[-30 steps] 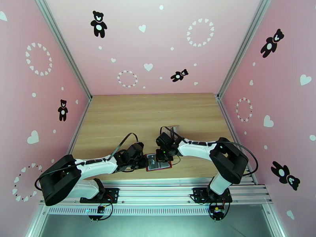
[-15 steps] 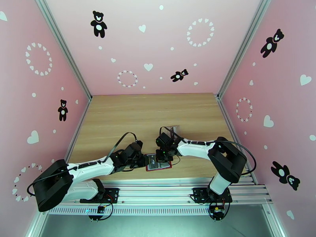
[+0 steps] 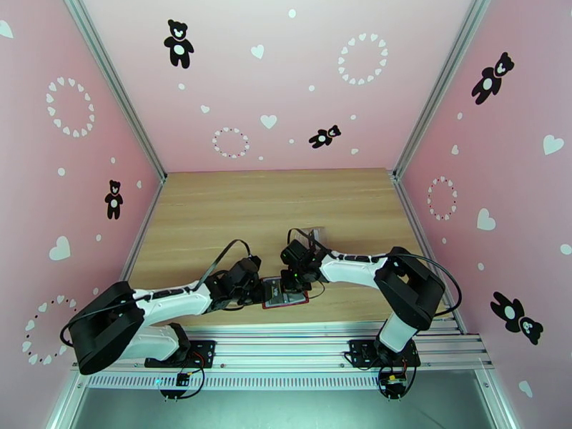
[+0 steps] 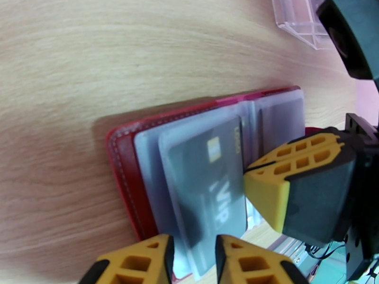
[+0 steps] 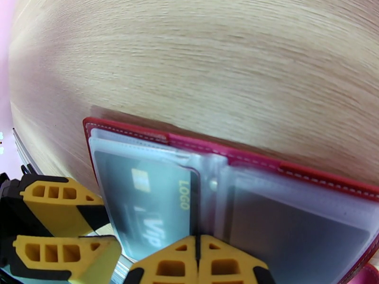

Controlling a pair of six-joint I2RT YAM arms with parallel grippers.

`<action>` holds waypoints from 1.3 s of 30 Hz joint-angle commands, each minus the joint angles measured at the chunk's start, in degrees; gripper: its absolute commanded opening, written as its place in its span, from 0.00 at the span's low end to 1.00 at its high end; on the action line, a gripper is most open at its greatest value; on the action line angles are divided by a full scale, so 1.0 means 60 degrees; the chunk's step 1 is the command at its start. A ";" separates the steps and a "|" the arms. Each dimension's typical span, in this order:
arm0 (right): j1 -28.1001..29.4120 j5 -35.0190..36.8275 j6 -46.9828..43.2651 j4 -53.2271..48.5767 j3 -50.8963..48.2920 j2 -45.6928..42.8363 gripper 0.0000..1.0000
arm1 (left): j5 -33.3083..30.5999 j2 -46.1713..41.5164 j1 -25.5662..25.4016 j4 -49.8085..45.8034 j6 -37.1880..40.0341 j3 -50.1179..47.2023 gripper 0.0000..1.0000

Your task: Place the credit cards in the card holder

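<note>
At the near edge of the table (image 3: 272, 201) the card holder (image 4: 121, 157) lies open, a VIP card (image 4: 208, 185) in its left sleeve. The left gripper (image 4: 193, 244), narrowly parted, straddles that sleeve's edge; the right gripper (image 5: 197, 241), closed, presses the sleeves by the spine. A clear tray (image 4: 296, 17) sits beyond

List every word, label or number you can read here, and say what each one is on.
"LOGO": on the grey credit card sleeved inside the card holder.
"VIP": on the same card, in larger letters.
Any finer print on it is too blurred to read.
</note>
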 commanded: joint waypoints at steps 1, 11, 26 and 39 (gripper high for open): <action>0.0039 0.0480 -0.0019 -0.0217 -0.0335 0.0430 0.00 | 0.0221 0.0227 -0.0072 0.0248 -0.0036 0.0260 0.30; 0.0038 0.0371 0.0035 -0.0225 -0.0255 0.0127 0.00 | 0.0349 -0.0029 -0.0089 0.0359 0.0015 0.0564 0.29; -0.0452 0.1911 -0.0351 -0.2423 -0.0101 -0.2847 0.36 | 0.0639 0.0601 -0.0329 0.0651 0.0156 0.1493 0.29; -0.2421 0.1904 -0.1063 -0.3518 -0.1462 -0.5326 0.38 | 0.0865 0.2469 -0.0764 0.0593 0.0507 0.3233 0.35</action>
